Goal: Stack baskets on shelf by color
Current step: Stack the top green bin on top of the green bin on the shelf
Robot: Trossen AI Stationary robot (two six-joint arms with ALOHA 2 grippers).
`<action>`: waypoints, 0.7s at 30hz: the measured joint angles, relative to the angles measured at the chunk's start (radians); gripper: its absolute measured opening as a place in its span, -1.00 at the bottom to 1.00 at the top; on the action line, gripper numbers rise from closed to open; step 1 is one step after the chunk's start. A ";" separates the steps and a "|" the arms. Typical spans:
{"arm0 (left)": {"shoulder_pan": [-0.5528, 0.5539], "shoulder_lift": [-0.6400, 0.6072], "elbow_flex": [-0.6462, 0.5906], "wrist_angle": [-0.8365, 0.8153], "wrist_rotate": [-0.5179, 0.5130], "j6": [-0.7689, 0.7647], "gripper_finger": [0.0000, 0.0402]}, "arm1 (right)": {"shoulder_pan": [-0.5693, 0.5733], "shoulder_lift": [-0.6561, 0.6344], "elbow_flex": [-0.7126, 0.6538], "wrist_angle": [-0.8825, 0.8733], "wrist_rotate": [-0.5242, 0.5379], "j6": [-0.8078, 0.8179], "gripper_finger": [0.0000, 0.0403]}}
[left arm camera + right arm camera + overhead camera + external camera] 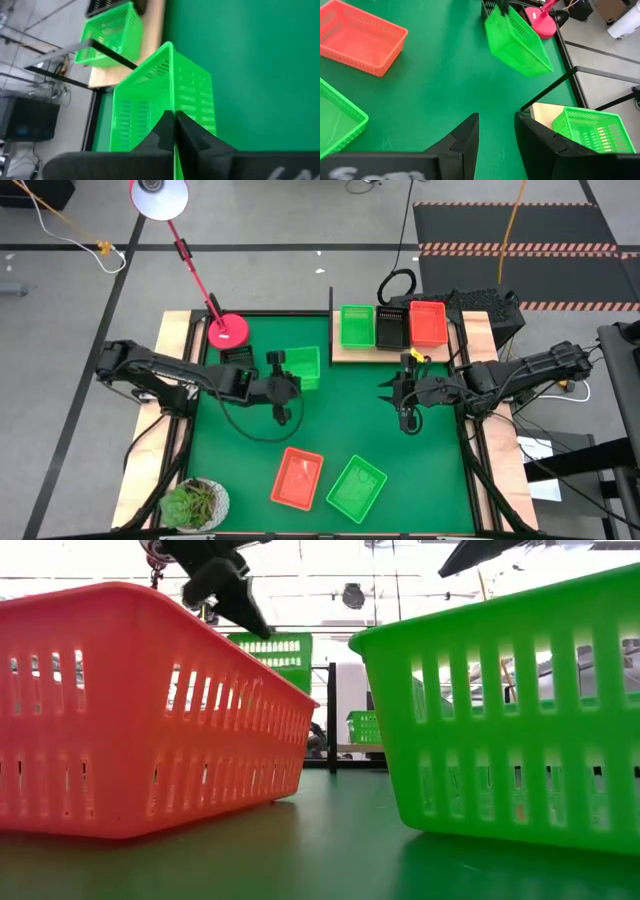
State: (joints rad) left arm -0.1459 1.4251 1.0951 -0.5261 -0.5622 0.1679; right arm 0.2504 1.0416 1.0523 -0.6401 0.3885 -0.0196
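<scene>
Clamped on the thin rim of a green basket [165, 95], the left gripper [174, 131] has its two dark fingers pinched tight with only the plastic wall between them. It holds the basket clear of the green mat [340, 430], tilted, near the mat's far left part, just beside the round red lamp base [228, 331]. Gripping a short wall lets the tray hang from one edge, which probably suits carrying it across to the shelf.

Right gripper [495, 131] hovers over the mat's right side near the shelf [345, 356], fingers spread apart and empty, apparently waiting.

On the light wood shelf sit three stacks side by side: a green one [357, 326], a black one [389, 328] and an orange-red one [428, 322]. The lifted tray most likely belongs on the green one.

Two baskets remain on the mat near its front edge, just apart: an orange-red basket [298, 478] and another green basket [357, 487]. All are shallow rectangular trays of glossy moulded plastic with slotted mesh walls and rolled rims, light and slightly flexible by the look of them. A small potted plant [195, 503] stands at the front left corner.
</scene>
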 joint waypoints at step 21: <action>-0.047 -0.005 0.077 0.226 -0.015 0.312 -1.00 | 0.000 -0.021 0.000 -0.073 0.001 0.037 -0.41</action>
State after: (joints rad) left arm -0.1934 1.4200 1.1726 -0.2997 -0.5774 0.4798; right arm 0.2504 1.0208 1.0523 -0.7132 0.3893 0.0178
